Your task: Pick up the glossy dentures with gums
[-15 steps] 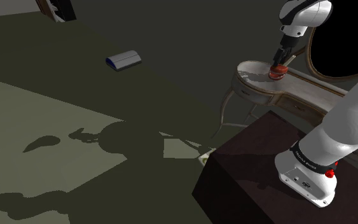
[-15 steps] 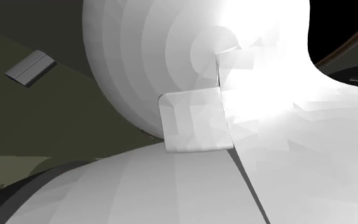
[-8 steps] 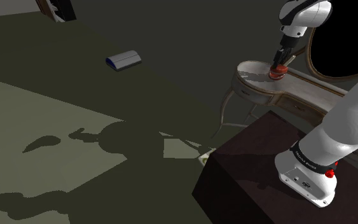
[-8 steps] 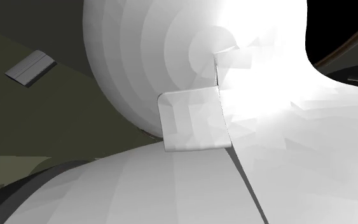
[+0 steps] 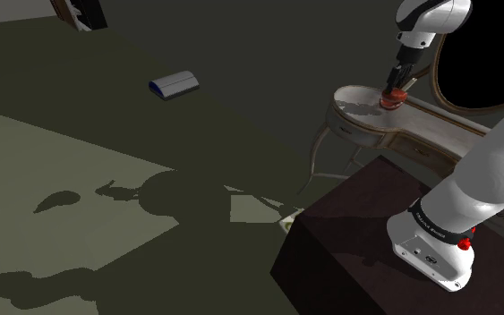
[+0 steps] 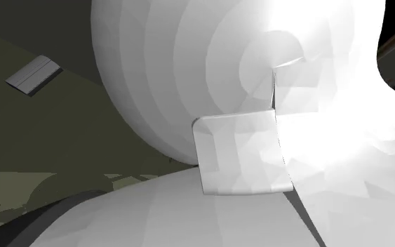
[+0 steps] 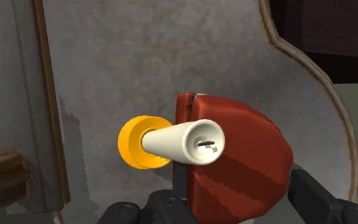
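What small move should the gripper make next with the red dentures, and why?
Probably a short, straight lift. In the wrist view the gripper appears to clasp the red dentures from both sides, so the grasp looks done. They sit close to the pale table top, and a cream cone with a yellow ring stands right beside them, so a sideways move might knock it.

I work in what looks like a room of a home, a bedroom or dressing room by its furniture: a pale dressing table (image 5: pixel 363 127) with curved legs (image 5: pixel 315 154) and drawer fronts, an oval frame above it round a black area (image 5: pixel 482 54), and a dim olive floor (image 5: pixel 80 152).
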Tool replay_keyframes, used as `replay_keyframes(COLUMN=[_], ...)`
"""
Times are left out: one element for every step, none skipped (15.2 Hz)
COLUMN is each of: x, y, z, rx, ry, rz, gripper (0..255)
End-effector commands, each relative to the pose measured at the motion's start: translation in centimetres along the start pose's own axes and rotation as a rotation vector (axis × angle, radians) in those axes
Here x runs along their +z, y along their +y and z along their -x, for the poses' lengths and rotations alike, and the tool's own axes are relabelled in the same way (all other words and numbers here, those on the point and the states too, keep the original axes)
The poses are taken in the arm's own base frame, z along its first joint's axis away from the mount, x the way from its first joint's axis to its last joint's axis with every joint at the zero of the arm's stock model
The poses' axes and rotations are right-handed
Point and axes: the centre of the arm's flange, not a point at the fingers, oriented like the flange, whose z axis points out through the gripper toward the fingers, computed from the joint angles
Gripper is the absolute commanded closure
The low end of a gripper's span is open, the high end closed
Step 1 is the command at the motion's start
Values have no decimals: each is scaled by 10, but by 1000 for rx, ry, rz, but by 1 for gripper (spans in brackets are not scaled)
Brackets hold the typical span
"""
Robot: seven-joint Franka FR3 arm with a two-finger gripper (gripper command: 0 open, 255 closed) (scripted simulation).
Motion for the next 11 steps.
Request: replay_keyframes(x=[-10, -15, -21, -26, -31, -36, -42, -47, -52, -57, -62], y=[0, 0, 0, -1, -1, -1, -2, -2, -3, -3, -3], z=[1, 2, 2, 3, 3, 4, 4, 5, 5, 6, 7], rx=[0, 0, 0, 0, 0, 0, 0, 0, 0, 0, 0], ry=[0, 0, 0, 0, 0, 0, 0, 0, 0, 0, 0], rz=[0, 0, 0, 0, 0, 0, 0, 0, 0, 0, 0], gripper=[255, 255, 255, 255, 255, 255, 255, 255, 255, 255, 255])
